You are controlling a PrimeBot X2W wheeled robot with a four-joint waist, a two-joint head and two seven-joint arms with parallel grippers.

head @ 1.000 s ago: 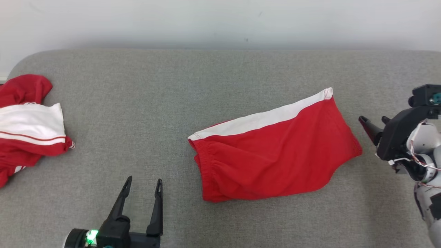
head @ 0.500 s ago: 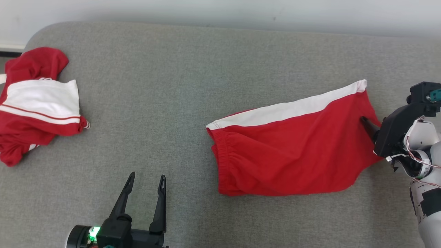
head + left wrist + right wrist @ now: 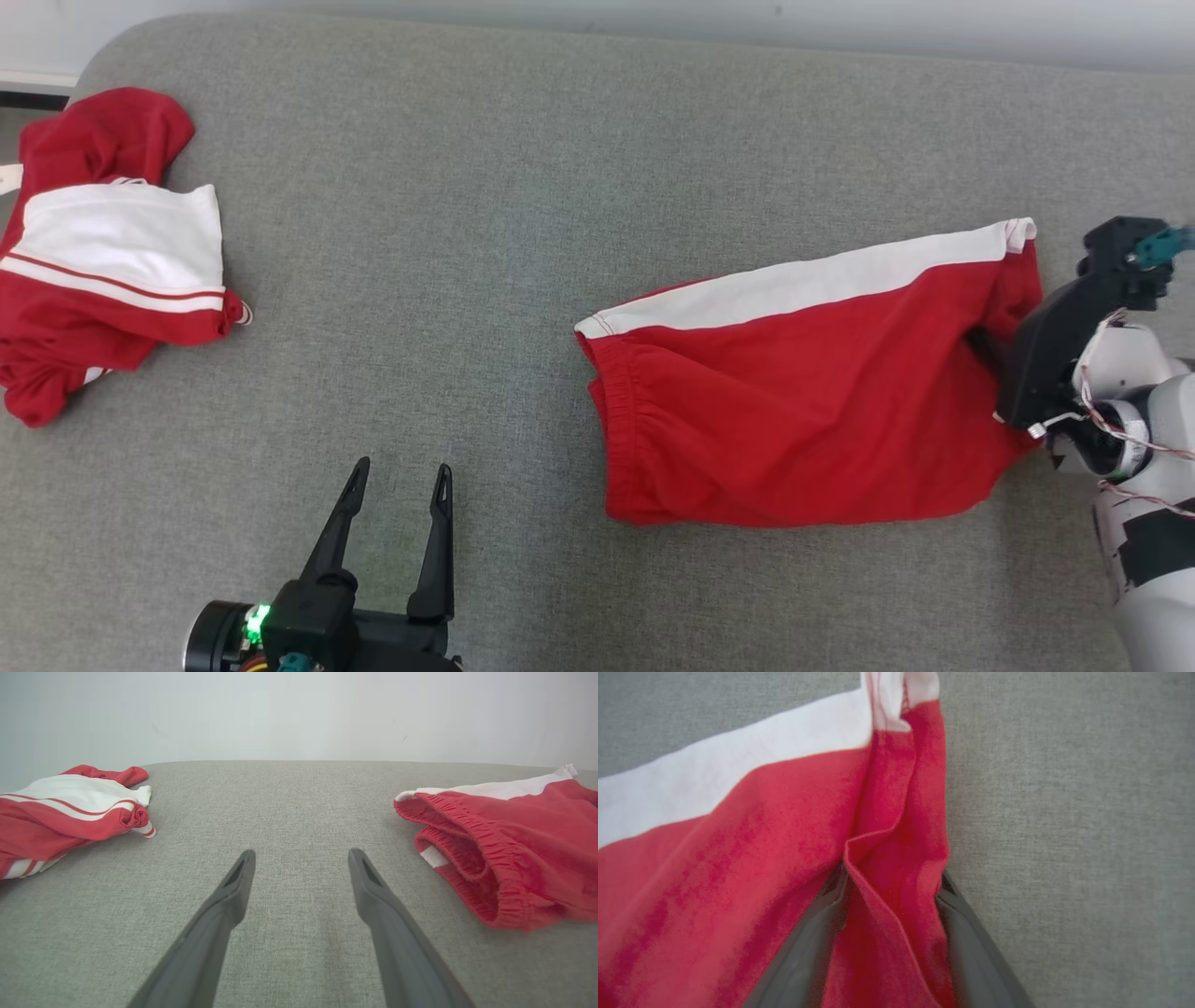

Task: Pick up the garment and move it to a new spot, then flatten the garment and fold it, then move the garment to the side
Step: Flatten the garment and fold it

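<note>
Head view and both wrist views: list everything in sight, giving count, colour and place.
shorts: one, red with a white side stripe, lying right of centre on the padded surface
crumpled garment: one, red and white, far left
padded surface: one, grey, under everything
wall: one, white, behind the surface
left gripper: one, dark, open, lower left over bare surface
right gripper: one, dark, at the shorts' right end, a fold between its fingers; grip unclear

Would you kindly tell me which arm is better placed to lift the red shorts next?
Right. The right gripper has its fingers either side of a fold at the leg end of the red shorts, ready to close. The left gripper hangs open over the grey surface, apart from the shorts.
</note>
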